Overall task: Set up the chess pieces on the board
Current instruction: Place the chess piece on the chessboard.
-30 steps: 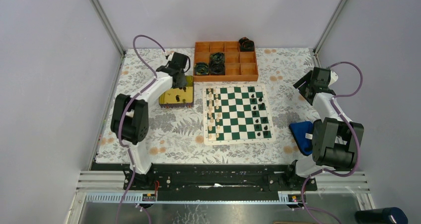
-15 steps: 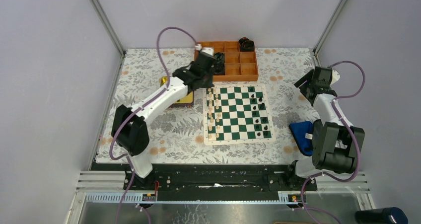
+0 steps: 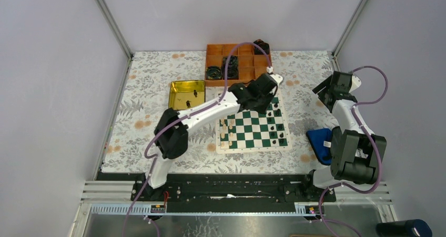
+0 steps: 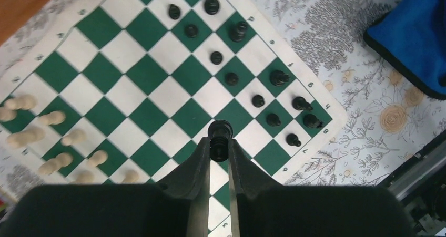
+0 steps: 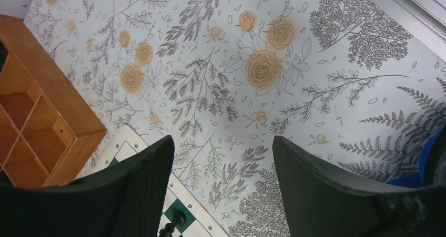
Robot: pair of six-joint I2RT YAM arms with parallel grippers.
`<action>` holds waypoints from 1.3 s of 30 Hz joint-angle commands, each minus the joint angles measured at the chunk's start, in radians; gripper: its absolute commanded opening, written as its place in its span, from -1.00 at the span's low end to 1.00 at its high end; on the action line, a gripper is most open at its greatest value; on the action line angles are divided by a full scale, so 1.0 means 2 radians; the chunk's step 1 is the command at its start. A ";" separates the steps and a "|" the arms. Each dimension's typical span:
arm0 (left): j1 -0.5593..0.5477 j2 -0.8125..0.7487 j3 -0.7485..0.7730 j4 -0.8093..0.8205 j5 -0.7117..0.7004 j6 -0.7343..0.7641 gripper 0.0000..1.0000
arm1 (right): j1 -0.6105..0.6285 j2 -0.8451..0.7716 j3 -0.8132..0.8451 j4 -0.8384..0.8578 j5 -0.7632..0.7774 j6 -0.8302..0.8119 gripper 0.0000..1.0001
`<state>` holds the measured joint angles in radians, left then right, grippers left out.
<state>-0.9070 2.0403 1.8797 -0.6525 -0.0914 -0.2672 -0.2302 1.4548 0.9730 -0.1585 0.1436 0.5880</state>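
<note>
left pincer, a second earlier over the yellow tin, had swung across to hang above the right half of the board, its arm stretched diagonally over the counter; fingers pinched a black chess piece upright, above the squares. black pieces stood along the board's right side, cream ones along the left. right pincer stayed spread wide and empty, above the counter off the board's far right corner
</note>
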 commanded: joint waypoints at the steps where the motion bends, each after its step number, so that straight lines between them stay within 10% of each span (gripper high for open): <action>1: -0.021 0.040 0.051 -0.021 0.021 0.029 -0.90 | -0.006 -0.011 0.015 -0.008 0.027 0.013 0.52; 39: -0.037 0.183 0.160 0.063 -0.014 -0.011 -0.87 | -0.017 0.027 0.035 0.017 0.033 0.007 0.52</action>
<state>-0.9764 2.3913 2.1822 -0.6121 -0.0990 -0.2741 -0.2581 1.5024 0.9977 -0.1646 0.1917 0.6075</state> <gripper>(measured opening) 0.204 0.761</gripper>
